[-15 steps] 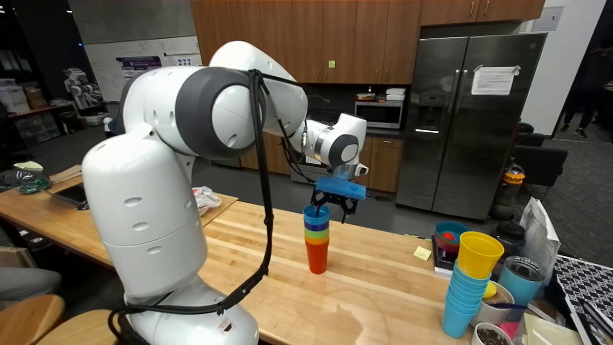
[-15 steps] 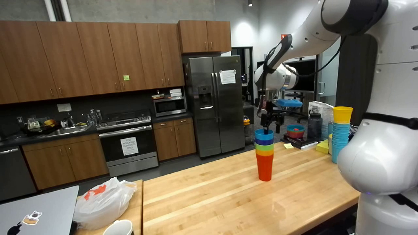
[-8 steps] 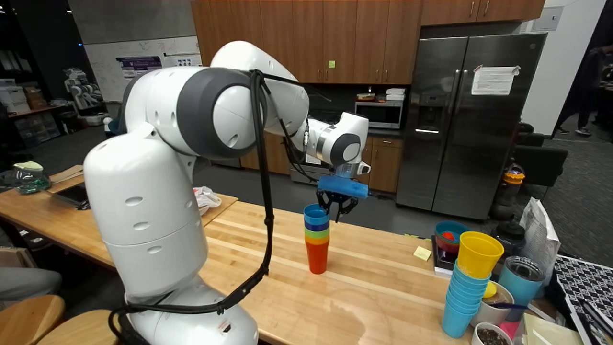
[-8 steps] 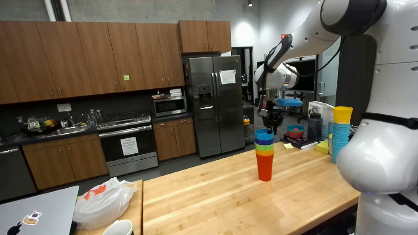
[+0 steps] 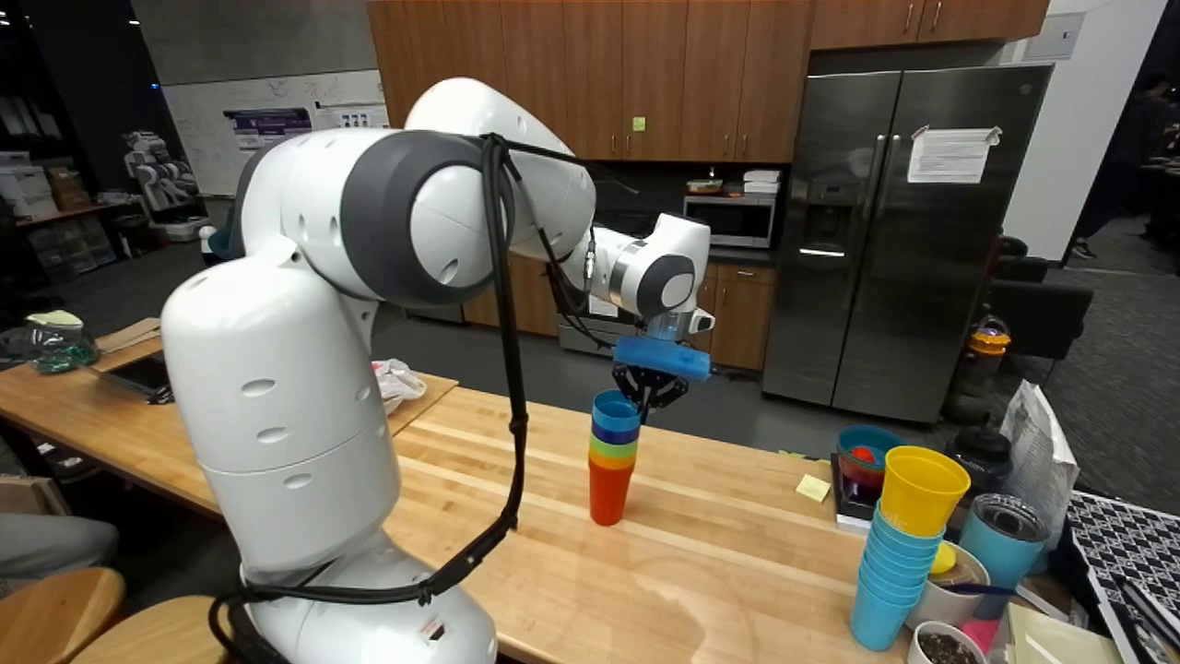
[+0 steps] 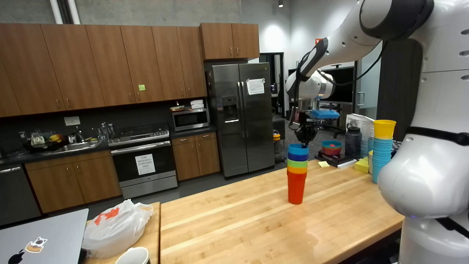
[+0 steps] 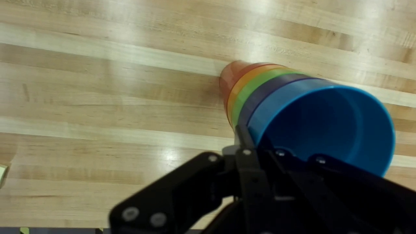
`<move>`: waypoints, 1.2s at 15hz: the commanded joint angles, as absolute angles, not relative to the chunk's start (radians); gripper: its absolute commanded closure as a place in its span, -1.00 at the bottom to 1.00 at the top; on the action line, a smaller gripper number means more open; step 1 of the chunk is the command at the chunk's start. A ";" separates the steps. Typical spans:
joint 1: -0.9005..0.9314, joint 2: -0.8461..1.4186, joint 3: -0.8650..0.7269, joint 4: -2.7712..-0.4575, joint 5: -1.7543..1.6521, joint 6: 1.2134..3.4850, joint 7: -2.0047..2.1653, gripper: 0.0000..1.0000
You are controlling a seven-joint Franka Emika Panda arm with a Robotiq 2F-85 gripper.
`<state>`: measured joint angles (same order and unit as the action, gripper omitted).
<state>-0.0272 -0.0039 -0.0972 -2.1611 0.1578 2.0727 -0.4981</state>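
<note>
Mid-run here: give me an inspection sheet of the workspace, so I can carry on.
Surface: wooden table, glossy, showing light reflections.
Work items: nested cup stack, blue cup topmost, red lowest, appearing to lean slightly; whether its base sits flat I cannot tell.
Clutter: light-blue cups with a yellow cup on top, bottle, bowls, sticky note, plastic bag, laptop.
Tool: shut on the blue cup's wall, jaws straddling its rim; whether the cup below is also pinched is unclear.
Cables: black cable strapped to the arm, hanging slack; not seen touching the stack.
Surroundings: fridge, oven and wooden cabinets behind.
</note>
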 commanded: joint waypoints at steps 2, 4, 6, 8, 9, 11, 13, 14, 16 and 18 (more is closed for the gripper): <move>-0.041 -0.040 -0.085 -2.157 0.151 2.062 -0.494 0.98; -0.040 -0.052 -0.085 -2.156 0.153 2.051 -0.492 0.98; -0.040 -0.069 -0.087 -2.150 0.148 2.036 -0.493 0.98; -0.040 -0.089 -0.089 -2.147 0.146 2.021 -0.491 0.98; -0.039 -0.098 -0.090 -2.144 0.145 2.014 -0.491 0.98; -0.039 -0.115 -0.093 -2.134 0.143 1.996 -0.491 0.98; -0.039 -0.132 -0.096 -2.128 0.146 1.984 -0.493 0.98; -0.039 -0.142 -0.097 -2.126 0.146 1.979 -0.492 0.98; -0.041 -0.156 -0.101 -2.118 0.145 1.971 -0.493 0.98; -0.042 -0.172 -0.106 -2.112 0.149 1.959 -0.495 0.98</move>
<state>-0.0349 -0.1350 -0.0987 -2.1256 0.1576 1.9950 -0.4984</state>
